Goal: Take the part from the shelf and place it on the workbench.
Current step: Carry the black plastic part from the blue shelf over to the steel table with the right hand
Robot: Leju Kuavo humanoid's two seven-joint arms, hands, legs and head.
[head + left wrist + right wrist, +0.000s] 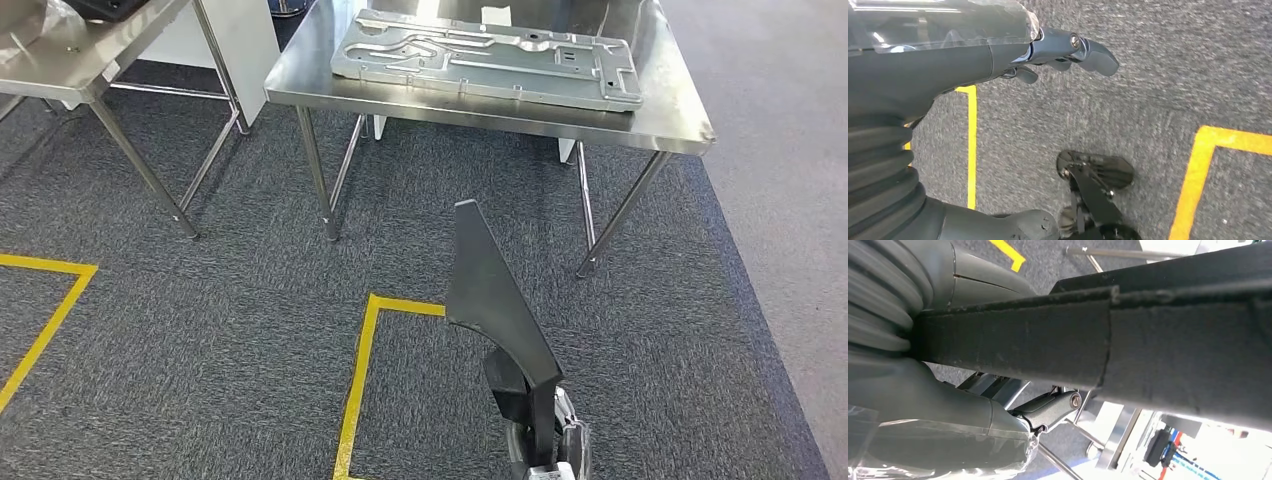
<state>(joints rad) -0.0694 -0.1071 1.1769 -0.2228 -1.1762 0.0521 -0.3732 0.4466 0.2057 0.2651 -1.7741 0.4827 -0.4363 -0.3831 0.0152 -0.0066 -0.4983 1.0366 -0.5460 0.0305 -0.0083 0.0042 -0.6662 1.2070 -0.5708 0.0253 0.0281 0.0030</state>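
Observation:
The part is a long black tapered piece. It stands upright in my right hand, which grips its lower end at the bottom of the head view. In the right wrist view the part shows as a dark felt-covered bar running across my right hand. The steel workbench stands ahead across the carpet, some way beyond the part. My left hand hangs over the carpet, its fingers spread and holding nothing.
A large stamped metal plate covers part of the workbench top. A second steel table stands at the far left. Yellow tape lines mark the grey carpet between me and the workbench legs.

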